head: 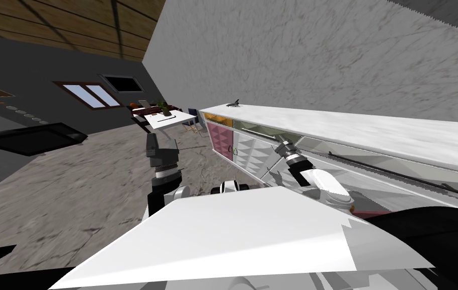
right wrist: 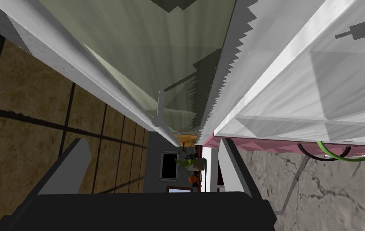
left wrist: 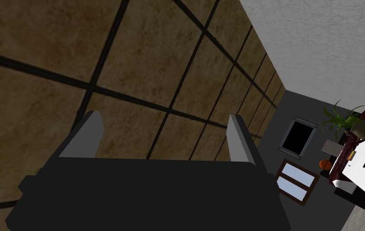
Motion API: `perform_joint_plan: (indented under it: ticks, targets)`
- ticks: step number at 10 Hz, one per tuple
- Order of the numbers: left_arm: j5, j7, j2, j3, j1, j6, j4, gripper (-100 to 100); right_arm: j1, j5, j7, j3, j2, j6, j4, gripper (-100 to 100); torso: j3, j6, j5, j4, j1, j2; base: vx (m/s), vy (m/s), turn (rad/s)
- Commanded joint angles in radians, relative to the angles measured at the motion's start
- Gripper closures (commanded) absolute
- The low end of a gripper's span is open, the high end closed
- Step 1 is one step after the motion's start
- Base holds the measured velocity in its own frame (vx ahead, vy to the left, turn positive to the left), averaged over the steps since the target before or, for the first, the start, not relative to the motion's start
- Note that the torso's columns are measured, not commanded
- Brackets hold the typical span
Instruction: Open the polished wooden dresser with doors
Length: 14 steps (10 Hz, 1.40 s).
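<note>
right tool (right wrist: 151, 141), spread apart, beside white-topped dresser (head: 354, 127) with faceted white and pink doors

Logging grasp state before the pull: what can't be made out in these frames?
1. Right wrist view: whether the pale bar handle sits between the open right gripper fingers or beyond them; the depth is unreadable.
2. Head view: the dresser right end, cut off by the picture's edge.
3. Head view: small dark item on the dresser top, too small to name.
</note>
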Motion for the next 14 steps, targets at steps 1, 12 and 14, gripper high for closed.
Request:
perform_joint_plan:
  ticks: [1, 12, 14]
  targets:
    - [0.0, 0.0, 0.0, 0.0, 0.0, 0.0, 0.0, 0, 0.005, -0.012, -0.028, -0.017, -0.03, 0.005, -0.001, -100, 0.002, 0.0, 0.001, 0.001, 0.003, 0.004, 0.108, -0.009, 0.013]
    - [0.0, 0.0, 0.0, 0.0, 0.0, 0.0, 0.0, 0, -0.099, -0.012, -0.092, 0.103, -0.075, 0.067, 0.103, -100, -0.001, 0.001, -0.001, 0.0, -0.003, -0.002, -0.094, 0.04, 0.026]
    - [0.0, 0.0, 0.0, 0.0, -0.001, 0.0, 0.0, 0, -0.168, -0.015, -0.158, 0.172, -0.13, 0.133, 0.174, -100, -0.001, -0.002, 0.0, -0.001, 0.0, -0.001, -0.155, -0.058, 0.274]
